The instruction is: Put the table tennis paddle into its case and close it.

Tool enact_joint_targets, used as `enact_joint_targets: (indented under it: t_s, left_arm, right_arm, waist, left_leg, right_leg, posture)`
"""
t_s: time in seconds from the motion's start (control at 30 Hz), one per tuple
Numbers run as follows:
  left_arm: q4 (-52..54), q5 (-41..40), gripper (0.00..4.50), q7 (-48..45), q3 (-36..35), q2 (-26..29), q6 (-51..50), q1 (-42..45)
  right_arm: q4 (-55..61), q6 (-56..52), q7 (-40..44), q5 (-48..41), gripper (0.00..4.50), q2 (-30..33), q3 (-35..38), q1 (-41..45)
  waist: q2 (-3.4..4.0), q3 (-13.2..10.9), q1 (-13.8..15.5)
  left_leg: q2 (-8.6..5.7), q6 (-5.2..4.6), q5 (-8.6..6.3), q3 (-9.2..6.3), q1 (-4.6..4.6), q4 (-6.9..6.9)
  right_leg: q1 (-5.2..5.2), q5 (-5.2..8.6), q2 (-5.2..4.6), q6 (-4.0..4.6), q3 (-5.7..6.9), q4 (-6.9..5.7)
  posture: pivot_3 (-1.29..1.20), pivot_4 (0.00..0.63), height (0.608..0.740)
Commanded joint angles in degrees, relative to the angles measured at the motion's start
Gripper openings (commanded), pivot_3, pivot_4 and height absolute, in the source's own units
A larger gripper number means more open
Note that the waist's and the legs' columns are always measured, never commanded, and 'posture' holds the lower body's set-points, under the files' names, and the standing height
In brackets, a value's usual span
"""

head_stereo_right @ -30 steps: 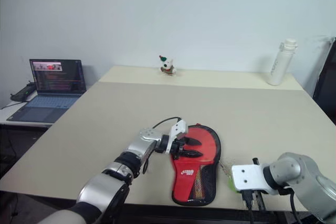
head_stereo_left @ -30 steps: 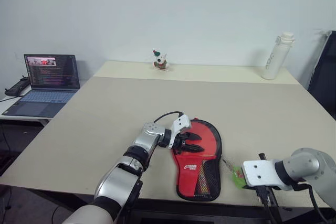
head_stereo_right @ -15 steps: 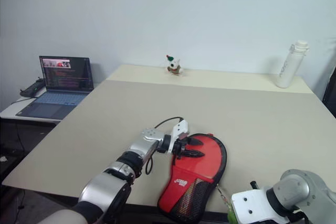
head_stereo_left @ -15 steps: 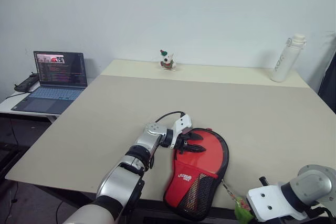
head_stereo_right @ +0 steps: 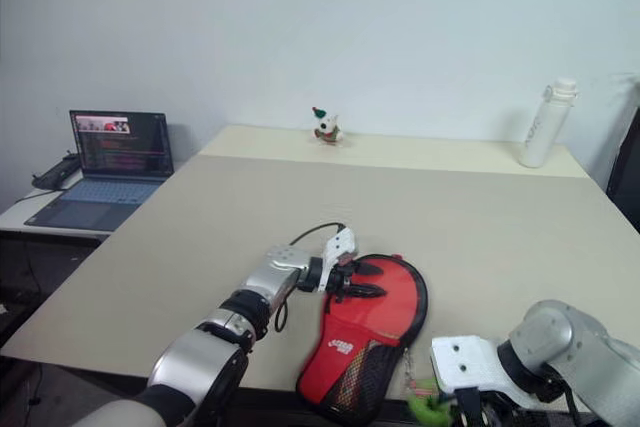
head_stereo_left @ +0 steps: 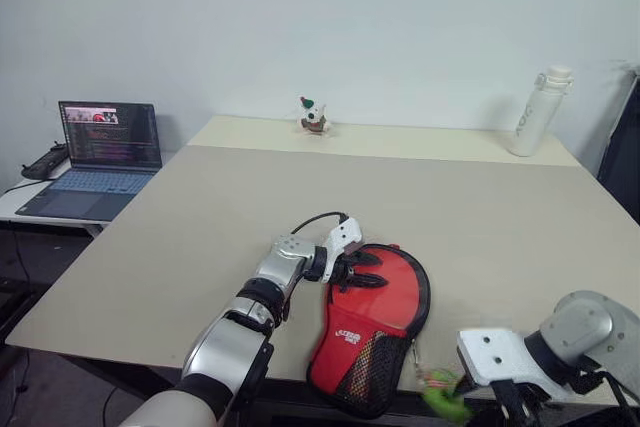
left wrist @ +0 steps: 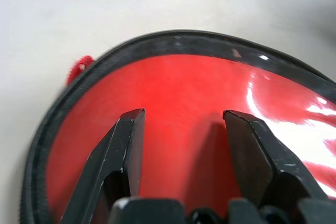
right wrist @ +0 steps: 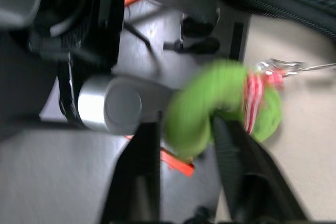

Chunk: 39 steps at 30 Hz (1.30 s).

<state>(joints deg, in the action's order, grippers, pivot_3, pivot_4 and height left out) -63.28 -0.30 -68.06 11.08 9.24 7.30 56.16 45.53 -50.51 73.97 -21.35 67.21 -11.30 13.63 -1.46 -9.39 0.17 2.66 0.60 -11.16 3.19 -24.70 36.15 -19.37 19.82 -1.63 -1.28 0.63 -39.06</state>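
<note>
Case swung handle-end leftward, right claw apparently loosened around green charm

A white logo sits on the red, paddle-shaped soft zip case, its letters too small to read.

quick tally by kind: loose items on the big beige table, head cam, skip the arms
Paddle case, red, with green pull charm hanging off the near edge: 1
White bottle: 1
Small figurine: 1
Total: 3
The laptop sits on a separate side desk, not counted.
</note>
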Motion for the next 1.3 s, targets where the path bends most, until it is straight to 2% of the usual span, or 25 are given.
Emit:
enact_joint_targets:
  t_s: [0.03,0.1,0.17,0.27,0.43,0.6,0.77,0.97,1.07,1.23,1.3]
  left_arm:
    - [2.41,-0.24,2.58,0.24,-1.06,1.27,0.27,-2.24]
    - [7.80,-2.15,2.58,-1.60,-2.43,3.11,-0.63,-4.08]
    - [15.57,-4.49,2.58,-5.16,-3.17,5.99,-3.62,-7.16]
    - [30.40,-9.05,2.58,-11.57,-4.25,13.32,-12.25,-13.70]
    - [45.91,-14.72,2.58,-13.21,-7.63,23.00,-22.75,-20.88]
    - [55.19,-17.75,2.58,-10.15,-11.01,28.85,-28.25,-27.63]
    - [60.91,-19.10,2.58,-6.75,-11.97,30.47,-30.80,-32.63]
    - [65.67,-20.47,2.58,-3.33,-12.41,30.51,-33.04,-36.34]
    - [66.44,-20.94,2.58,-2.46,-12.68,31.00,-33.48,-37.02]
    - [66.63,-21.14,2.58,-1.69,-12.43,31.73,-33.06,-37.54]
    - [66.58,-21.19,2.58,-1.54,-12.33,31.85,-32.96,-37.51]
  right_arm:
    - [1.69,-7.96,-0.89,-9.03,1.75,-1.31,6.04,3.96]
    - [-1.30,-12.03,-5.27,-11.16,1.75,-5.27,7.20,8.03]
    - [-6.87,-14.14,-12.61,-9.24,1.75,-11.42,6.86,12.22]
    - [-15.35,-13.47,-22.62,-5.51,1.75,-19.64,8.13,13.81]
    - [-24.35,-7.30,-29.85,-1.53,1.75,-25.51,8.34,12.98]
    - [-34.83,0.51,-35.65,3.89,1.75,-30.54,6.64,14.06]
    - [-40.81,3.52,-38.44,6.37,1.75,-34.15,5.91,14.61]
    - [-45.07,0.73,-42.82,5.43,1.75,-40.75,8.32,16.55]
    - [-45.30,0.26,-43.71,5.67,1.75,-41.56,9.38,17.20]
    - [-46.54,4.58,-47.62,9.81,3.26,-40.80,9.62,18.01]
    - [-46.97,4.99,-48.79,9.68,3.26,-41.13,11.26,18.78]
  waist:
    - [0.00,0.00,-0.20]
    - [-0.02,-0.01,-0.68]
    - [-0.08,-0.05,-1.35]
    - [-0.10,-0.09,-2.01]
    - [0.00,-0.15,-1.57]
    - [0.01,-0.16,-1.46]
    - [0.04,-0.17,-1.56]
    - [0.04,-0.17,-1.77]
    - [0.05,-0.18,-1.89]
    - [0.05,-0.18,-1.84]
    - [0.05,-0.18,-1.83]
  left_leg:
    - [0.00,0.00,0.00,0.00,0.00,0.00]
    - [0.00,0.00,0.00,-0.01,0.00,-0.01]
    - [0.05,0.02,0.01,0.00,0.02,-0.04]
    - [0.06,0.25,0.15,0.01,0.00,-0.08]
    - [0.06,0.35,0.22,0.06,-0.16,-0.14]
    - [0.01,0.12,0.08,0.07,-0.15,-0.11]
    - [0.03,0.10,0.09,0.07,-0.13,-0.14]
    - [0.05,0.11,0.09,0.11,-0.12,-0.14]
    - [0.05,0.11,0.10,0.18,-0.13,-0.15]
    - [0.06,0.11,0.10,0.21,-0.13,-0.16]
    - [0.04,0.11,0.10,0.23,-0.13,-0.16]
  right_leg:
    - [0.00,0.00,-0.01,0.01,0.00,0.00]
    - [0.00,-0.01,-0.02,0.02,0.01,0.00]
    - [-0.03,-0.04,-0.02,0.07,-0.02,-0.01]
    - [-0.11,-0.05,0.00,0.10,-0.06,-0.05]
    - [-0.31,0.00,-0.01,0.14,-0.07,-0.01]
    - [-0.27,0.00,-0.06,0.12,-0.05,-0.04]
    - [-0.34,0.00,-0.05,0.13,-0.06,-0.19]
    - [-0.38,0.00,-0.04,0.13,-0.11,-0.27]
    - [-0.51,0.01,-0.03,0.13,-0.18,-0.40]
    - [-0.59,0.01,-0.03,0.14,-0.20,-0.45]
    - [-0.60,0.01,-0.04,0.14,-0.21,-0.46]
  posture:
    - [0.00,0.150,0.740]
    - [0.00,0.150,0.740]
    - [0.00,0.150,0.740]
    - [0.00,0.150,0.740]
    - [0.00,0.150,0.740]
    - [0.00,0.150,0.740]
    - [0.00,0.150,0.740]
    - [0.00,0.150,0.740]
    - [0.00,0.150,0.740]
    - [0.00,0.150,0.740]
    - [0.00,0.150,0.740]
